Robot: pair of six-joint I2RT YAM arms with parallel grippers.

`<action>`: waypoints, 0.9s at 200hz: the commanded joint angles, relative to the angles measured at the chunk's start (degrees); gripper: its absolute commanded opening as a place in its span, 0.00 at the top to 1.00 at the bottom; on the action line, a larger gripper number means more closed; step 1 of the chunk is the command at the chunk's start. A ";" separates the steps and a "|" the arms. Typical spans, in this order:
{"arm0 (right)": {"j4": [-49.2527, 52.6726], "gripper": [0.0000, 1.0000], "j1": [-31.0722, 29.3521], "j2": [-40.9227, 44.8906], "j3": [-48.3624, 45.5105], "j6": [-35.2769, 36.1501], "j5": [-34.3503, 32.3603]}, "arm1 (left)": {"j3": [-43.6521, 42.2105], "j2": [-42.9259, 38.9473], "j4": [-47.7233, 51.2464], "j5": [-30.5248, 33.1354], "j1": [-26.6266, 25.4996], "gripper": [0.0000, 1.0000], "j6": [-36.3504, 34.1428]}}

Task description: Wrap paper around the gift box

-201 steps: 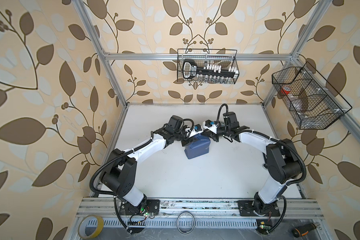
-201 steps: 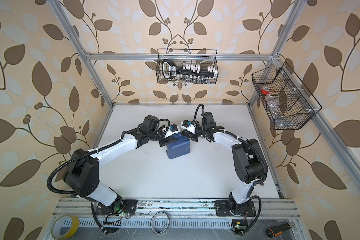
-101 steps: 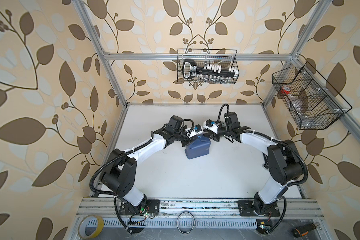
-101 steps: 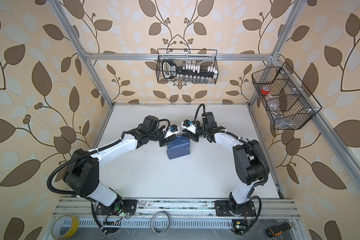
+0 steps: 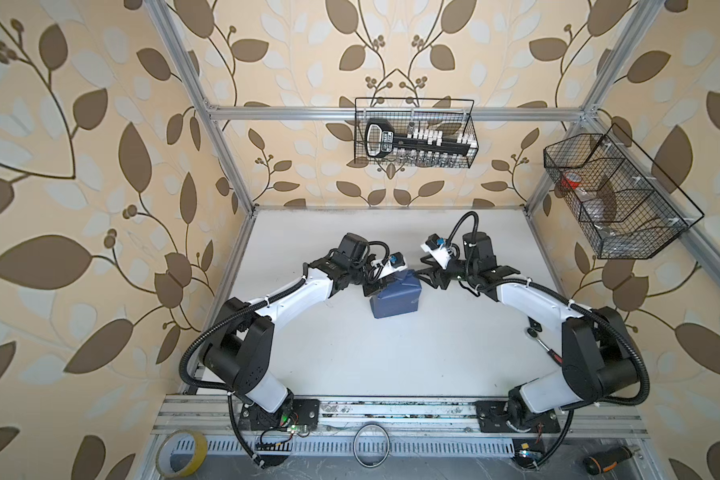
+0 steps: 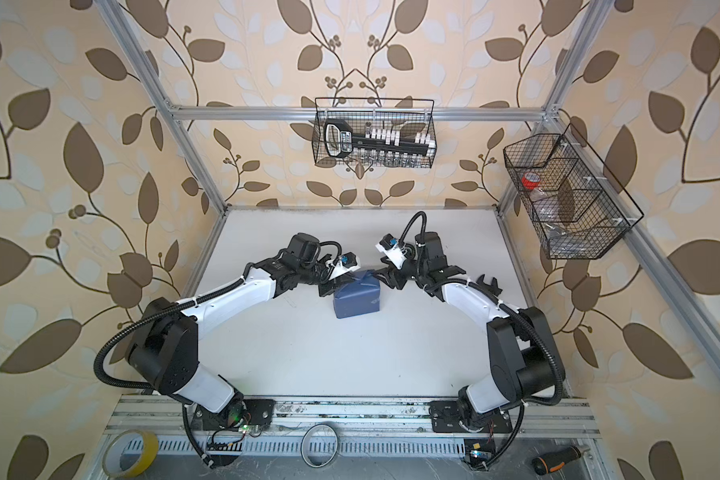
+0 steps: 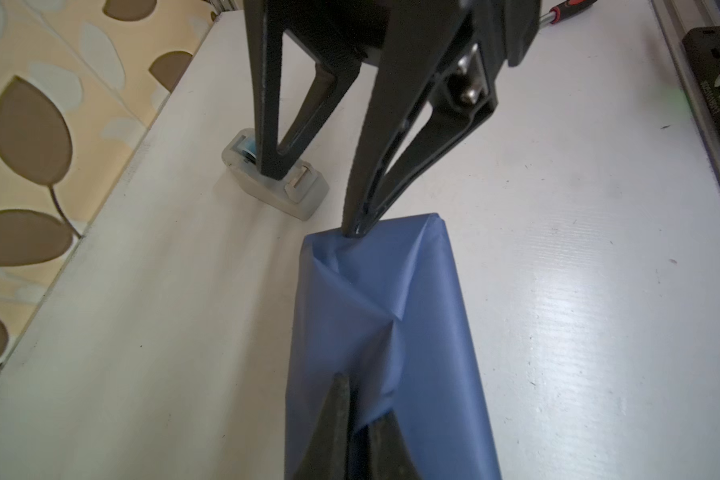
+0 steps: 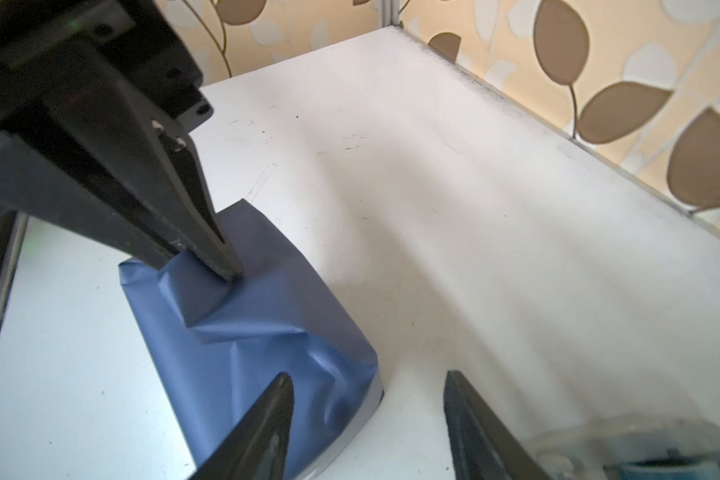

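Observation:
The paper [image 5: 393, 297] [image 6: 356, 296], slate blue side out, is folded round the gift box, which is hidden inside it. The package lies mid-table between both arms. My left gripper [image 7: 358, 415] is shut on a raised fold of the paper at the package's left end; it also shows in the right wrist view [image 8: 208, 262] and in both top views [image 5: 373, 289] [image 6: 329, 288]. My right gripper [image 8: 368, 386] stands open at the package's right end [image 5: 427, 276] [image 6: 385, 276]. In the left wrist view one of its fingertips [image 7: 356, 226] touches the paper's edge.
A small grey tape dispenser [image 7: 275, 183] [image 8: 641, 453] sits on the table just behind the right gripper. A red-handled tool [image 5: 545, 340] lies near the right arm. Wire baskets [image 5: 414, 133] [image 5: 616, 195] hang on the back and right walls. A yellow tape roll [image 5: 184, 457] lies by the front rail.
The right gripper's jaws have spread apart and let go of the paper. The left gripper's jaws have stayed closed on the fold at the package's left end. The package has stayed in place.

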State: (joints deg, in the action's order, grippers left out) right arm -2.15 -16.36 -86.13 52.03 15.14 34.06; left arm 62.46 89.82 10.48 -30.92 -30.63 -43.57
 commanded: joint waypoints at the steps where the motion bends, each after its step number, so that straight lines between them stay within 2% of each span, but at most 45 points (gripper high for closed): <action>1: -3.81 0.38 1.23 1.74 -2.01 -17.20 -2.72 | 0.65 -1.04 2.46 -0.55 -0.87 0.88 -2.56; 26: -3.45 0.34 0.78 0.85 -1.41 -31.46 -2.85 | 1.00 -0.81 3.65 -0.50 -1.07 0.87 -3.07; 46: -2.60 0.25 -1.65 0.65 -1.32 -36.29 -5.98 | 1.40 -0.54 4.71 -0.28 -1.08 0.86 -3.44; 74: -1.65 0.17 -4.62 -0.60 -0.76 -39.39 -10.63 | 1.63 -0.11 5.51 -0.20 -1.18 0.85 -3.62; 92: -2.89 0.13 -4.97 -1.46 -0.80 -41.13 -11.20 | 1.66 -0.07 5.83 -0.11 -1.21 0.85 -3.73; 139: -2.73 0.13 -5.92 -3.02 -2.79 -40.62 -12.70 | 1.92 -0.16 6.41 -1.50 -1.35 0.80 -3.71; 163: -4.09 0.14 -5.96 -2.82 -5.71 -40.48 -12.96 | 2.32 -0.66 7.48 -3.17 -1.36 0.74 -3.49; 180: -5.41 0.15 -5.96 -2.64 -7.97 -40.57 -13.21 | 2.15 -1.89 7.56 -4.86 -1.35 0.63 -2.69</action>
State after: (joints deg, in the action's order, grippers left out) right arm -7.16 -22.02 -88.47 47.46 -25.32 22.52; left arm 62.98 89.84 15.53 -31.70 -31.22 -45.12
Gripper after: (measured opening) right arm 0.853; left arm 0.317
